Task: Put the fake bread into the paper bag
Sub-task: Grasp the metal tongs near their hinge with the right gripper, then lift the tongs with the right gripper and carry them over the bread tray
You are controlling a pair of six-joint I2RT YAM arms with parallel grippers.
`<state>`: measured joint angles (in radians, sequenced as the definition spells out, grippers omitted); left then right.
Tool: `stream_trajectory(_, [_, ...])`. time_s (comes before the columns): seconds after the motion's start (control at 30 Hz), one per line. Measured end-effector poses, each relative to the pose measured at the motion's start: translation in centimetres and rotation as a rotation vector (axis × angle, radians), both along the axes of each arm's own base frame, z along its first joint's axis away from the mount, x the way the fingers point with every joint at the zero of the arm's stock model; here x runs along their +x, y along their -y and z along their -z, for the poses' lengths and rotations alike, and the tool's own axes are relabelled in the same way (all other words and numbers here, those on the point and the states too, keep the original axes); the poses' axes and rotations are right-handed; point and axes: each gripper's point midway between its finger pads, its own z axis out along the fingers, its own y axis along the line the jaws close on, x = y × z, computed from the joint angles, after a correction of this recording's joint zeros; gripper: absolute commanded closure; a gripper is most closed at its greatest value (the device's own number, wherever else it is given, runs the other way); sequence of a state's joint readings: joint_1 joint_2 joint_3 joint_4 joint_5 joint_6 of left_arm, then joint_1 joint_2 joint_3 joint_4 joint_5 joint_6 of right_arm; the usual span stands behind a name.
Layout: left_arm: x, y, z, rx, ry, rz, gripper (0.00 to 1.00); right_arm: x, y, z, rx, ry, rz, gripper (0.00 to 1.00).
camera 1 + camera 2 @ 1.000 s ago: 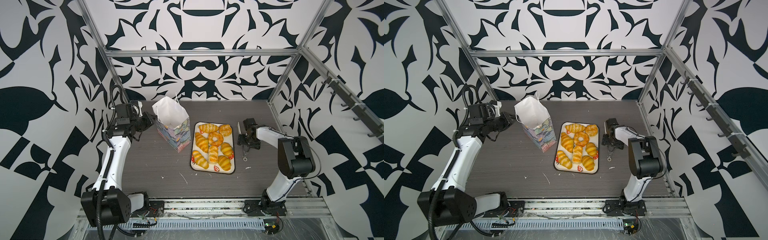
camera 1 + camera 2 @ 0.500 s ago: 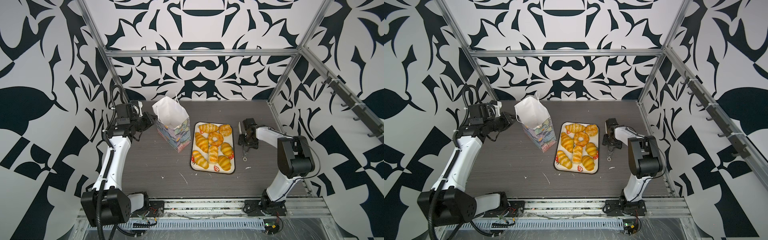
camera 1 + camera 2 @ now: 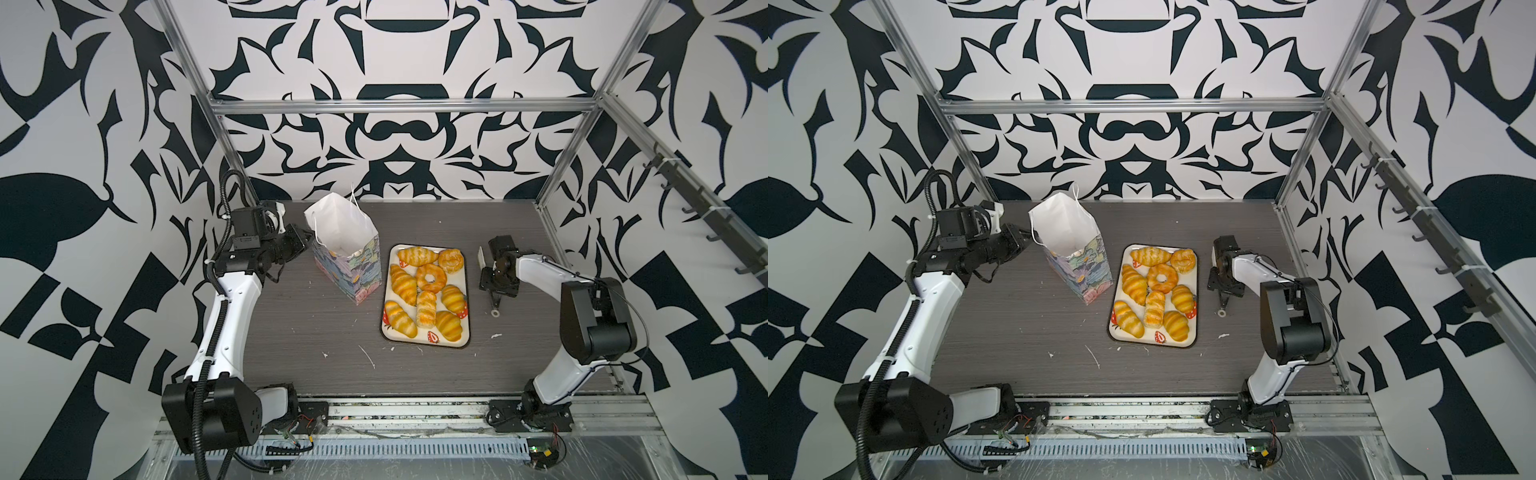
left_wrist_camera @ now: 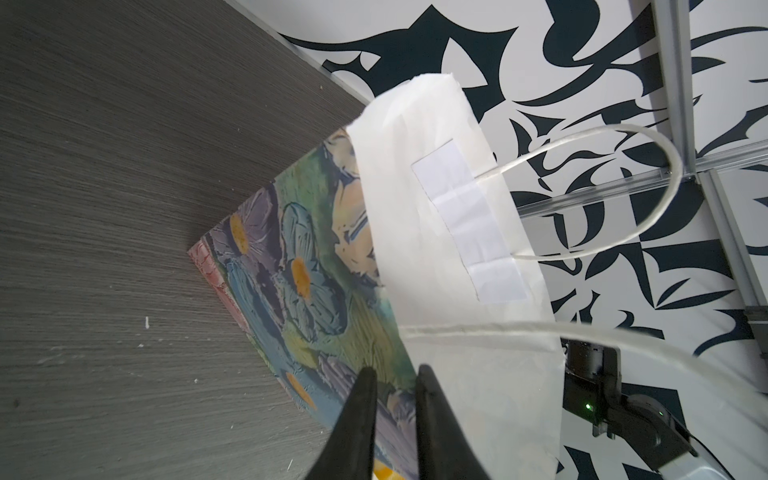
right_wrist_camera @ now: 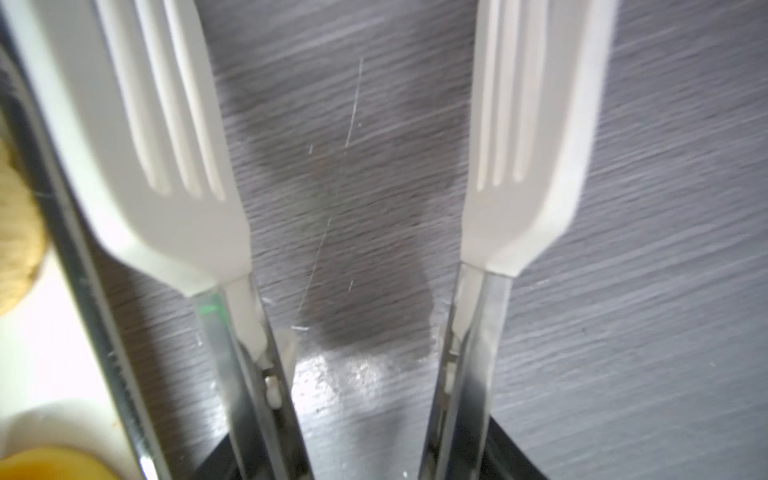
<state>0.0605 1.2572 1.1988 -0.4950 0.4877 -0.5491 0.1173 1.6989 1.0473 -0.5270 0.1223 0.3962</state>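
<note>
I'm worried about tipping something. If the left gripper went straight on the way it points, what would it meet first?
The paper bag. The left gripper is part shut just short of its near wall, with nothing between its fingers, so pushing on would shove the bag.

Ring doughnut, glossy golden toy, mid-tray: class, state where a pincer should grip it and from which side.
Probably one arc of the glossy golden toy ring doughnut, one tip in the hole, coming from straight above: it lies flat, with pastries crowding its sides.
</note>
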Motion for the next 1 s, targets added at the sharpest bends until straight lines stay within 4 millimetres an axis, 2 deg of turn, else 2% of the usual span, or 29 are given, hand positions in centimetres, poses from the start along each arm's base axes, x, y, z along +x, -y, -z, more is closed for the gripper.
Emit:
stream_trajectory(0.17, [0.0,0.0,0.0,0.000,0.000,0.000,0.78,-0.2,0.0,-1.1,0.005,0.020,-0.004,0.38])
stream_trajectory(0.4, [0.0,0.0,0.0,0.000,0.000,0.000,0.78,-0.8,-0.1,-1.7,0.010,0.011,-0.007,0.42])
stream_trajectory(0.53, [0.0,0.0,0.0,0.000,0.000,0.000,0.78,-1.1,-0.1,-3.1,0.013,0.036,-0.008,0.45])
stream_trajectory(0.73, [0.0,0.0,0.0,0.000,0.000,0.000,0.78,-1.8,0.0,-5.2,0.009,0.070,-0.009,0.45])
stream_trajectory(1.0, [0.0,0.0,0.0,0.000,0.000,0.000,0.78,-3.2,-0.4,-6.1,-0.033,0.053,-0.038,0.46])
